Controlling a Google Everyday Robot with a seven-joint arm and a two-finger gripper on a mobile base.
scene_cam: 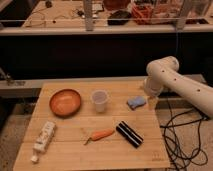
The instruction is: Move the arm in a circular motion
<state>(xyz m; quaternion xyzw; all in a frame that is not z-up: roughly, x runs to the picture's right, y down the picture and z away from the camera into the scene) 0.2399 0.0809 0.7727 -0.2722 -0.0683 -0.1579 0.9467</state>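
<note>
The arm (177, 82) passes out of view at the right. Its gripper (151, 103), hanging just beside the blue sponge (136, 102), is hard to make out. The white tube's (44, 136) label is too small to read.
</note>
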